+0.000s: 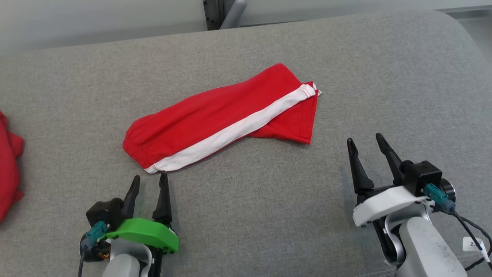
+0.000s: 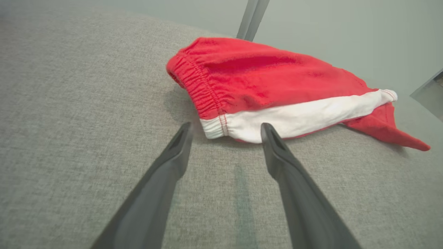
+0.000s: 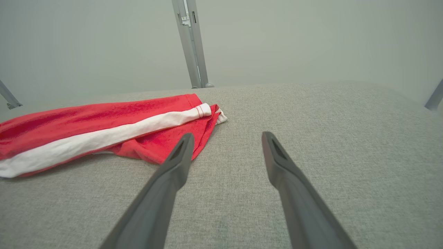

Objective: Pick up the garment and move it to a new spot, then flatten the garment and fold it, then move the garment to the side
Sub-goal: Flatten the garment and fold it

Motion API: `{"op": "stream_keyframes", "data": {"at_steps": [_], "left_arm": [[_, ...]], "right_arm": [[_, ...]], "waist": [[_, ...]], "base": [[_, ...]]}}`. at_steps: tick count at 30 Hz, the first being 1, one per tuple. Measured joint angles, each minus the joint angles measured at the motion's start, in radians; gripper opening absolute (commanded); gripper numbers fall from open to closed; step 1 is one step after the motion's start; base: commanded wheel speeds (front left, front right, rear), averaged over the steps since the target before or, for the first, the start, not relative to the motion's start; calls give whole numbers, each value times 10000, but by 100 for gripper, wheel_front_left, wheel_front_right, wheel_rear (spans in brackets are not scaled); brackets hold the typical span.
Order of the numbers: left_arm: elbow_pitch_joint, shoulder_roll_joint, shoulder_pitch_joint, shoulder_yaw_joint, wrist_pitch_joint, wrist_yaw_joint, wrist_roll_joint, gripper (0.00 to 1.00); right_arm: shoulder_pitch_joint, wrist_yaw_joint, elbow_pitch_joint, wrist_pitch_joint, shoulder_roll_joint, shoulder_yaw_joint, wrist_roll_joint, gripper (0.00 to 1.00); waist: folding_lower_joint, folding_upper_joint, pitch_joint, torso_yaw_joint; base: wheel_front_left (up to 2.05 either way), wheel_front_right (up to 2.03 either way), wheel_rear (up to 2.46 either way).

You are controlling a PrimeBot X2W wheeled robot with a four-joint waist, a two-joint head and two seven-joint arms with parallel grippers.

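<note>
The left gripper (image 1: 150, 175) had two long, dark, tapering fingers (image 1: 163, 196) rising from a glossy green curved cover (image 1: 142, 232) edged with small dark screws (image 1: 168, 250). The right gripper (image 1: 364, 138) bore the same fingers above a white curved cover (image 1: 384, 204). Each wrist carried a black boxy housing (image 1: 421, 175) and a teal plug (image 1: 436, 192). From the right plug ran a thin black cable (image 1: 471, 232) beside a small white tag (image 1: 474, 244). The pale grey forearm (image 1: 426, 246) was flecked with dark scuffs. Seen close in the wrist views, each finger was smooth near its tip.

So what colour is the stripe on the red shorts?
White. The stripe runs along the shorts; the head view shows it best.
</note>
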Motion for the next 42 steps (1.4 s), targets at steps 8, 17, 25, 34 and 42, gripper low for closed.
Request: {"op": "stream_keyframes", "data": {"at_steps": [8, 17, 25, 34, 42], "left_arm": [[677, 8, -836, 380, 0, -232, -360, 100], [489, 8, -1061, 334, -6, -610, -506, 0], [297, 2, -1305, 255, -12, -665, -213, 0], [259, -12, -1738, -94, -23, -727, -167, 0], [207, -23, -1910, -267, -46, -727, -203, 0]], "right_arm": [[-501, -2, -161, 0, -198, 280, 29, 100], [-1046, 0, -125, 0, -476, 349, 136, 100], [-2828, 0, 1292, 0, -1030, 1517, 717, 100], [-4363, -2, 2324, 0, -1593, 2731, 1806, 100], [-4961, 0, 2589, 0, -1919, 3361, 2362, 100]], "waist": [[0, 0, 892, 57], [0, 0, 1366, 131], [0, 0, 1855, 364], [0, 0, 2419, 839], [0, 0, 2673, 1050]], "base": [[0, 0, 0], [0, 0, 0], [0, 0, 0], [0, 0, 0], [0, 0, 0]]}}
